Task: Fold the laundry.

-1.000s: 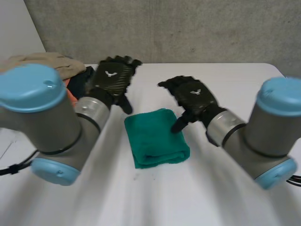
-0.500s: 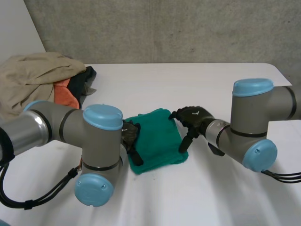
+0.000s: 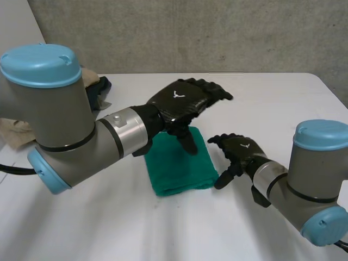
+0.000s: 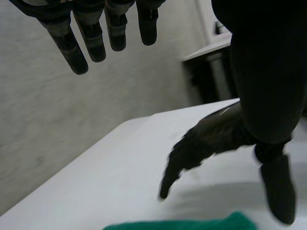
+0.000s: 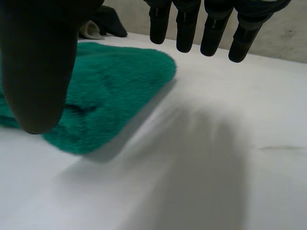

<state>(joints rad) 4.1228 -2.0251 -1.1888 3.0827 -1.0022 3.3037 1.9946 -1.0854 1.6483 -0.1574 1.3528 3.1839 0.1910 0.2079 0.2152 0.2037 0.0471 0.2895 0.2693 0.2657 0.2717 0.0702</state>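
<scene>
A green towel (image 3: pixel 175 166), folded into a thick rectangle, lies flat in the middle of the white table (image 3: pixel 272 103). My left hand (image 3: pixel 179 100) hovers above the towel's far end, open, with fingers straight and thumb hanging down, holding nothing. My right hand (image 3: pixel 242 152) is just off the towel's right edge, low over the table, open and empty. In the right wrist view its fingers (image 5: pixel 206 24) are spread over bare table with the towel (image 5: pixel 96 96) beside the thumb. In the left wrist view the towel's edge (image 4: pixel 192 224) lies below my left hand's fingers (image 4: pixel 91 33), with my right hand (image 4: pixel 206 139) beyond it.
A pile of other clothes (image 3: pixel 100 87) sits at the far left of the table, mostly hidden behind my left arm. A dark garment (image 5: pixel 108 21) lies beyond the towel in the right wrist view. A grey wall stands behind the table.
My left hand has risen from the table at the towel's left edge to hover over its far end. My right hand has come off the towel's right edge, moving right and nearer.
</scene>
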